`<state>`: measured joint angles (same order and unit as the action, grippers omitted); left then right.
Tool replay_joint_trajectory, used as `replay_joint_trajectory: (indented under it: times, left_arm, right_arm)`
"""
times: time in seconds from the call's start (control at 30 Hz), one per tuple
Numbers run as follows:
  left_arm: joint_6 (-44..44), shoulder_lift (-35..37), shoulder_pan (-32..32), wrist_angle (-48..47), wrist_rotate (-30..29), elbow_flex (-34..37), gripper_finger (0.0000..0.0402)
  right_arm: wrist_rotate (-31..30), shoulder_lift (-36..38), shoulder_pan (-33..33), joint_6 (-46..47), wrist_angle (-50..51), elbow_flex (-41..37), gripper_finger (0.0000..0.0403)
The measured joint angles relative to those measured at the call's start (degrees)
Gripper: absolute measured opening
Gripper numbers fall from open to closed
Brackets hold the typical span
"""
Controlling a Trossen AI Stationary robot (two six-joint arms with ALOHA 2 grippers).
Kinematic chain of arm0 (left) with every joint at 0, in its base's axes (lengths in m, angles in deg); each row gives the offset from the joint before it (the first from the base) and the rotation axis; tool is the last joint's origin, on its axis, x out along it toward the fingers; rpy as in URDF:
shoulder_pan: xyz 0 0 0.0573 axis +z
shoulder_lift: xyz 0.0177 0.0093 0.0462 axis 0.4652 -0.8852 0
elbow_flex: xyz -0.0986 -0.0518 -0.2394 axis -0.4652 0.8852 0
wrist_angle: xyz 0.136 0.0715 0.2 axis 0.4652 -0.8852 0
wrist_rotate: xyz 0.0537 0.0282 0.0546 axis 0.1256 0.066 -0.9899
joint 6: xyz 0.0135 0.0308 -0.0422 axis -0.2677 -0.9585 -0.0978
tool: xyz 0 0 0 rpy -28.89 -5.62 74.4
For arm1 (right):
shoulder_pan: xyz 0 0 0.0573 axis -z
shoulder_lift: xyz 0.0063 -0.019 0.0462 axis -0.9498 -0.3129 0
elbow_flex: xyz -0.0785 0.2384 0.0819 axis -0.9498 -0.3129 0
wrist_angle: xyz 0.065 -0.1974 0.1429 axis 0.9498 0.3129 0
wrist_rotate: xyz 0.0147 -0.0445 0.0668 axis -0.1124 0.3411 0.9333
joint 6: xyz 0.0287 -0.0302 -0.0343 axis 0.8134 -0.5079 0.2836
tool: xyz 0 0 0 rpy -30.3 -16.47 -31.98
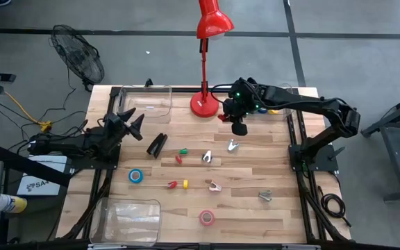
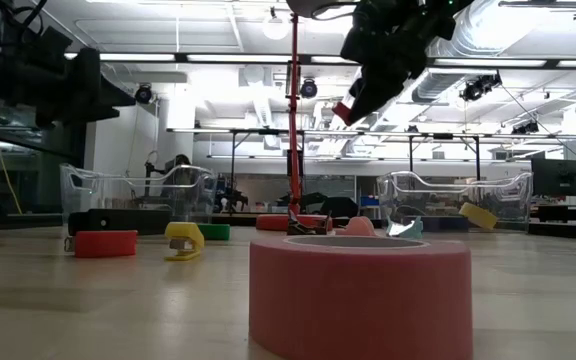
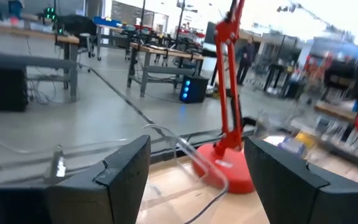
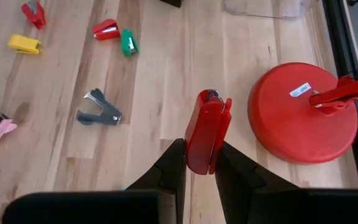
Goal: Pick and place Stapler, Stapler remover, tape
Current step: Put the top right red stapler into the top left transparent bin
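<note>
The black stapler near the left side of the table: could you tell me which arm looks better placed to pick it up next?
Probably the left: the left gripper is open, empty and close to the black stapler. The right gripper is shut on a small red stapler beside the lamp base.

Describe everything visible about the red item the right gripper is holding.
The small red stapler looks like glossy plastic, with two hinged halves pressed nearly together and a grey metal bit showing at its far tip. The right gripper is shut on it, its two dark fingers clamping its near end, so it points forward past them. It is lifted clear of the wooden table, beside the red lamp base, touching nothing but the fingers.
</note>
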<state>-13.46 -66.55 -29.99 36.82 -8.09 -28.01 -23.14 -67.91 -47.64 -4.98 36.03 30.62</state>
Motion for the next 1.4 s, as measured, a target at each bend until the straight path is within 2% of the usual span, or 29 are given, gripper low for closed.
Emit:
replay_joint_trajectory:
  times: [0.2, 0.57, 0.73, 0.9, 1.17, 1.4]
  left_arm:
    - [9.01, 0.0, 0.0, 1.86, -0.29, 0.0, 0.0254]
    - [20.65, -0.02, 0.0, 4.32, -5.36, -0.01, 0.0254]
    - [21.87, -0.02, 0.0, 4.34, -0.74, -0.01, 0.0254]
    - [22.02, -0.55, 0.0, 6.58, 9.69, 0.0, 0.0254]
    - [17.29, -9.24, 0.02, 14.94, 13.97, -3.39, 0.0254]
    - [10.87, -24.34, 0.04, 19.72, 16.23, -12.4, 0.0254]
  right_arm:
    - [-0.87, 0.0, 0.0, 0.03, 0.0, 0.0, 0.0057]
    - [-1.08, 0.0, 0.0, 1.22, 0.0, -0.02, 0.0057]
    - [-1.08, 0.0, 0.0, 1.58, -0.04, -0.02, 0.0057]
    - [-1.01, 0.0, 0.0, 1.57, -1.03, -0.02, 0.0057]
    - [2.57, 0.0, -0.13, 3.45, -8.12, -0.04, 0.0057]
    - [5.51, 0.0, -0.15, 6.48, -14.63, -0.04, 0.0057]
